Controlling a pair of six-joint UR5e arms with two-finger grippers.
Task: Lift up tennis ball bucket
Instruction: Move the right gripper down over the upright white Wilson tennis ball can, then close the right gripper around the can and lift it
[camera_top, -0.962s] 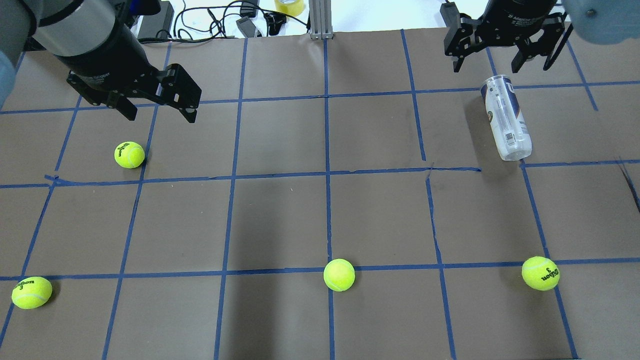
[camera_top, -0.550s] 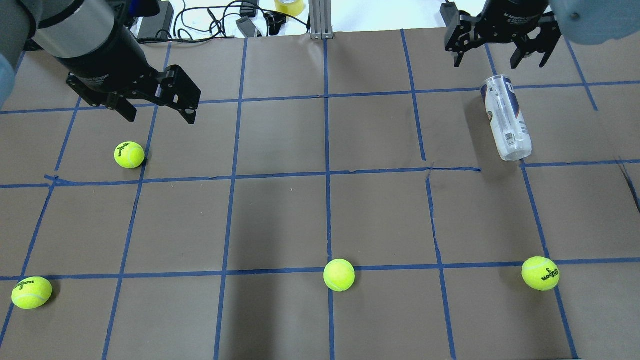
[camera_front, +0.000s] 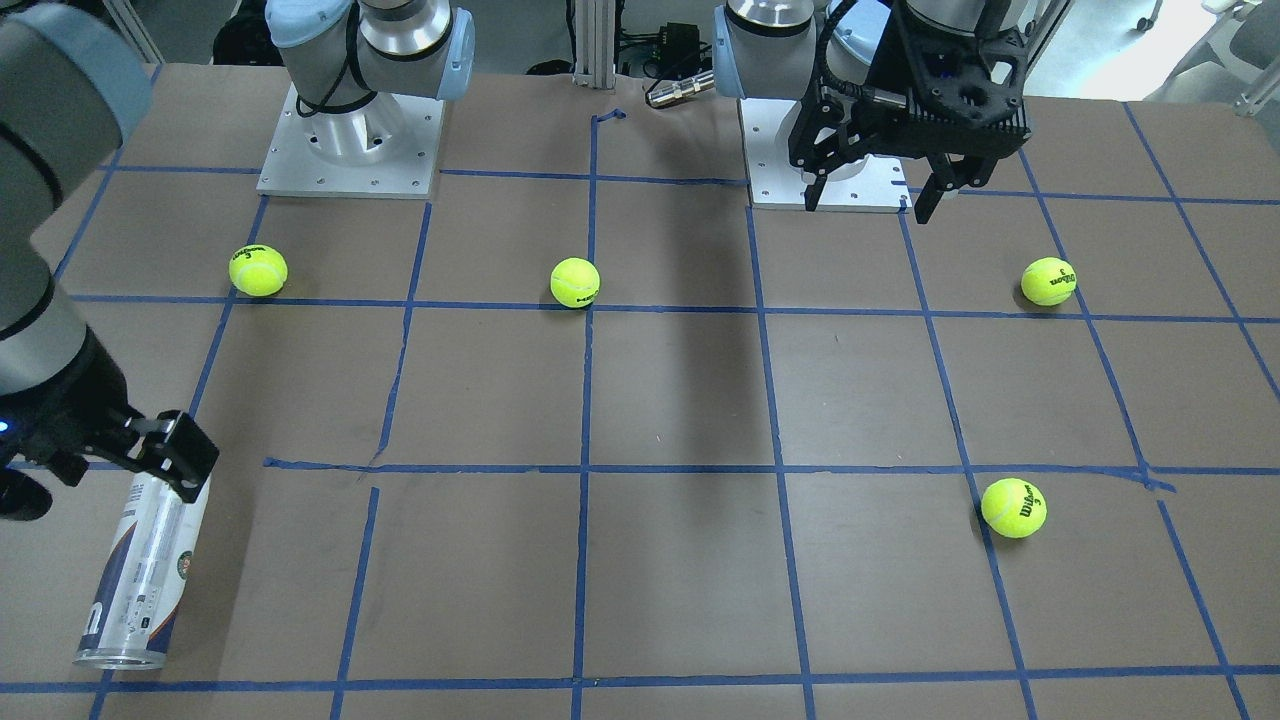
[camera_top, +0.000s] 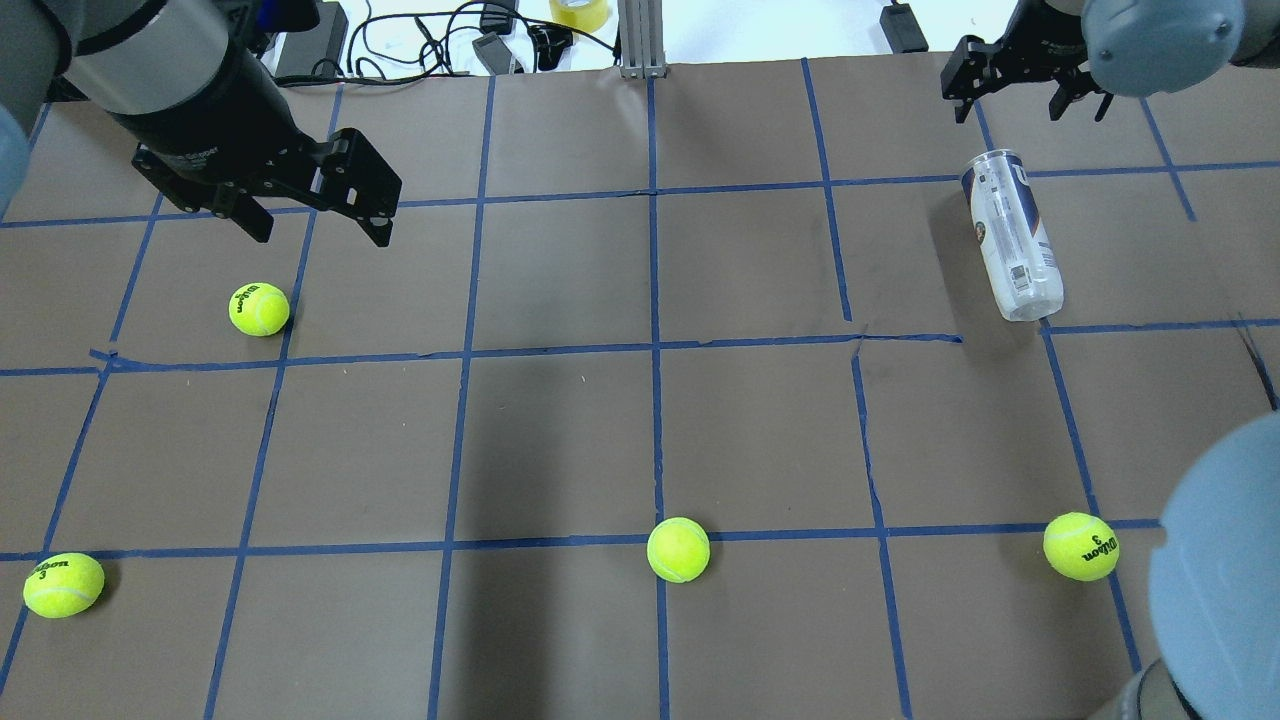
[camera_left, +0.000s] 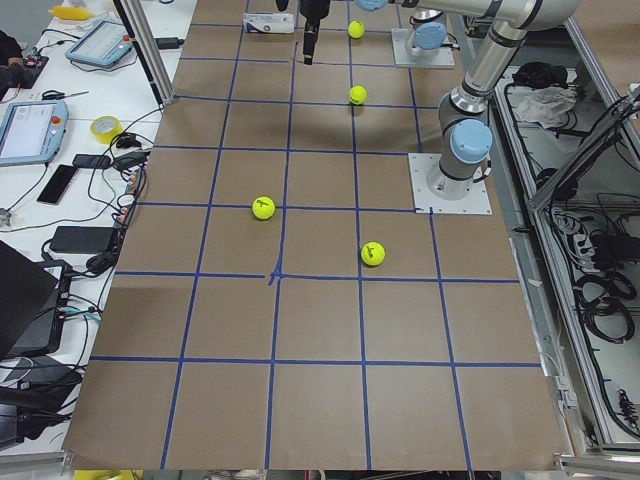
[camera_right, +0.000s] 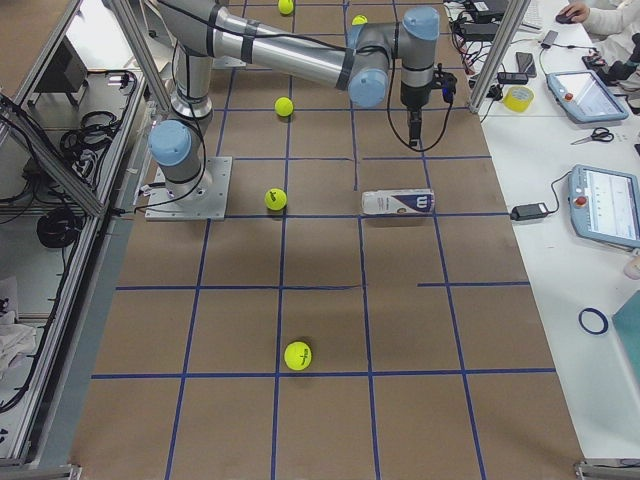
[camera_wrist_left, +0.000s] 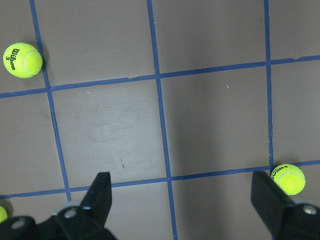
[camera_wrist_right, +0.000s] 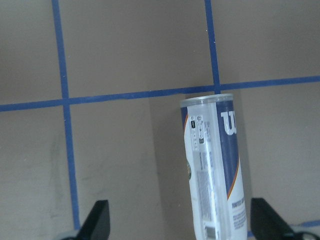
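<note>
Now my left gripper (camera_top: 322, 232) hangs wide open and empty near one tennis ball (camera_top: 259, 309), and far to the right the tennis ball bucket (camera_top: 1010, 235) lies on its side on the table (camera_top: 560, 430), my right gripper (camera_top: 1027, 105) hovering apart from it, also wide open, empty

Tennis ball bucket (camera_top: 1010, 235): slim clear plastic tube, white and navy printed label, silvery rim at one end (label text too small to read). It lies on its side on the desk, flat, not upright. The clear wall near the base shows the desk through it. In the wrist view of the right gripper (camera_top: 1025, 108) the tube runs lengthwise between the two spread jaws, nearer the jaw on that view's right. The rim end points away from the camera. Neither jaw touches it, and the bucket is not lifted.
</note>
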